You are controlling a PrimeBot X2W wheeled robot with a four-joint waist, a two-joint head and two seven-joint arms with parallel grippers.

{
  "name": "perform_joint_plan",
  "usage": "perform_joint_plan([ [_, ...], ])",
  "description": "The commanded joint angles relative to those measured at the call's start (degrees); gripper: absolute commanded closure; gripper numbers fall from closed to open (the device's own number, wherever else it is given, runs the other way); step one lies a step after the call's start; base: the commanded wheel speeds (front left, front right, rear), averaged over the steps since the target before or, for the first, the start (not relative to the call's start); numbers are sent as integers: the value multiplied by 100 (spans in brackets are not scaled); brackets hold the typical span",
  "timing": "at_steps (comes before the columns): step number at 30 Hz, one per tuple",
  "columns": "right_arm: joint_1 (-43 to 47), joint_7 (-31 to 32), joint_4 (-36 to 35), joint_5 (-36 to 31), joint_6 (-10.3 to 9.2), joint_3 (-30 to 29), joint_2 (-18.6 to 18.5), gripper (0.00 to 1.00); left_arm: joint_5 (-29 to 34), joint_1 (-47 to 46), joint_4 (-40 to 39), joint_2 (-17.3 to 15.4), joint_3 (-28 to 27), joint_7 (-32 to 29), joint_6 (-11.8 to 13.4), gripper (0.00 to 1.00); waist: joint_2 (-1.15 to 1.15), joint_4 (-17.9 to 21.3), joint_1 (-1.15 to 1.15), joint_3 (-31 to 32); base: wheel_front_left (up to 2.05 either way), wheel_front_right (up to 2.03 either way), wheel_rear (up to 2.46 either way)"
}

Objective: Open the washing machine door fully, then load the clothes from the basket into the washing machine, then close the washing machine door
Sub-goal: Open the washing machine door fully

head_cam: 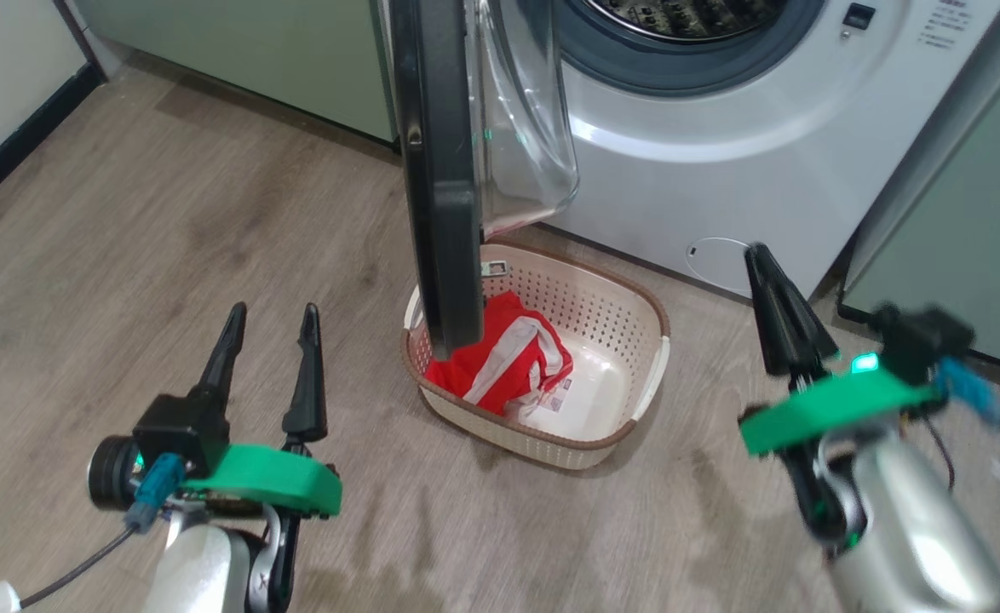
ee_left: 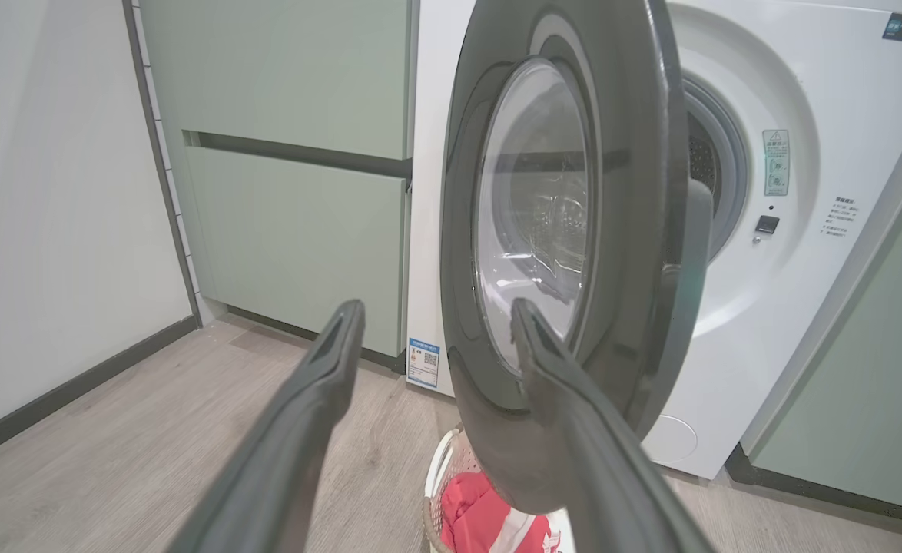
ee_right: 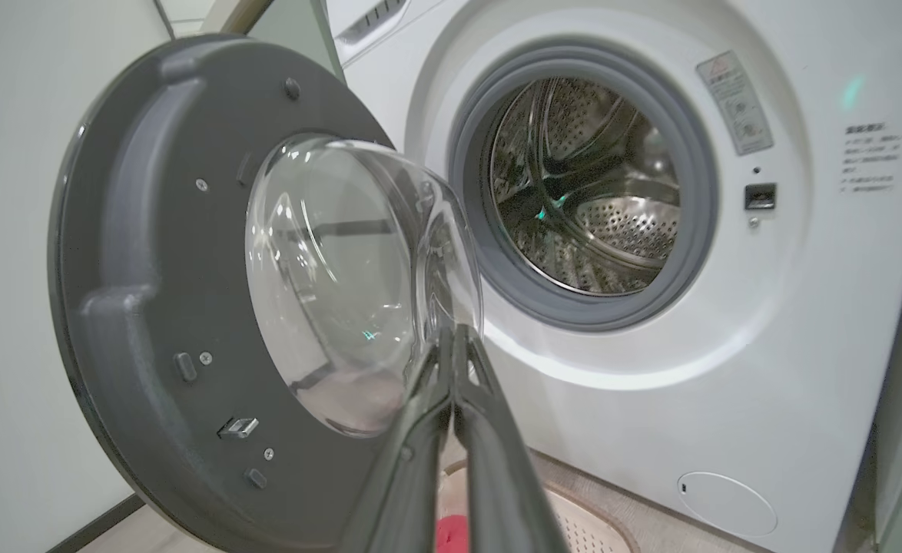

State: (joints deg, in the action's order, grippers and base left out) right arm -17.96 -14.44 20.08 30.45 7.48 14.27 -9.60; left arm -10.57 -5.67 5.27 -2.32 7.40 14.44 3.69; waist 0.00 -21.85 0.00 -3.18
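Observation:
The washing machine (head_cam: 755, 170) stands at the top right with its steel drum (ee_right: 589, 184) exposed. Its door (head_cam: 445, 170) hangs about half open, black rim edge-on over the basket (head_cam: 628, 315); the glass bowl (ee_right: 343, 284) faces the drum. Red and white striped clothes (head_cam: 508, 358) lie in the basket's left half on the floor. My left gripper (head_cam: 272, 317) is open and empty, left of the basket and short of the door's outer face (ee_left: 566, 230). My right gripper (head_cam: 755, 253) is shut on nothing, right of the basket near the machine's front.
Pale green cabinets (ee_left: 290, 169) flank the machine on the left, and another (head_cam: 968, 221) on the right. A white wall with dark skirting (head_cam: 6, 162) runs along the far left. Wooden floor (head_cam: 151, 221) lies open to the left of the door.

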Motion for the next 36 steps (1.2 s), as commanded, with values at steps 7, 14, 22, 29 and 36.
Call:
perform_joint_plan([
  [7, 1101, -54, -1039, -1268, 1, -1013, 648, 100, 16, -196, -70, -55, -277, 56, -39, 0, 0, 96, 0, 33, 0, 0, 0],
  [14, 1367, -55, -1096, -979, 1, -1300, 670, 0, 70, -166, 20, -55, -242, 56, -90, 0, 0, 115, 0, 64, 0, 0, 0],
  [22, 1363, -55, -1093, -920, 1, -1218, 671, 0, 29, -111, 182, -55, -153, 56, -155, 0, 0, 124, 0, 104, 0, 0, 0],
  [29, 1344, -55, -1051, -919, 1, -1201, 671, 0, -33, -129, 314, -55, -136, 56, -217, 0, 0, 94, 0, 105, 0, 0, 0],
  [36, 1312, -55, -1025, -921, 1, -1170, 671, 0, -45, -133, 353, -55, -123, 56, -226, 0, 0, 90, 0, 109, 0, 0, 0],
])
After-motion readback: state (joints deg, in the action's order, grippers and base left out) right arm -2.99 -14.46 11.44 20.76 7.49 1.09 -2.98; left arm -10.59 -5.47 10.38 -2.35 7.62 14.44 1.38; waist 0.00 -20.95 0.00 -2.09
